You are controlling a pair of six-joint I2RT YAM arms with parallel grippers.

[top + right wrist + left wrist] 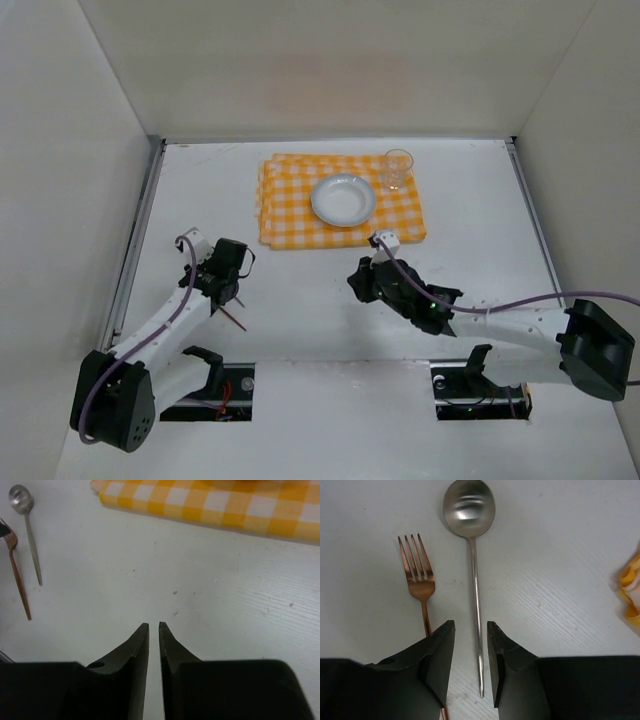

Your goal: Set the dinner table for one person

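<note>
The dinner table (300,320) is a white surface. A silver spoon (470,510) and a copper fork (417,575) lie side by side on it, heads pointing away from my left arm. My left gripper (470,630) hangs low over them, open, its jaws either side of the spoon's thin handle without touching it. The fork's handle runs under the left finger (437,650). My right gripper (153,626) hovers over bare table just short of the mat, jaws narrowly apart with nothing between them. From the top view only the fork's and spoon's handle ends show, below the left gripper (228,278).
An orange-and-white checked mat (290,225) lies at the back centre, with a white plate (343,199) on it and a clear glass (397,170) at its far right corner. White walls close in three sides. The right gripper (362,283) sits near the mat's front edge (215,510).
</note>
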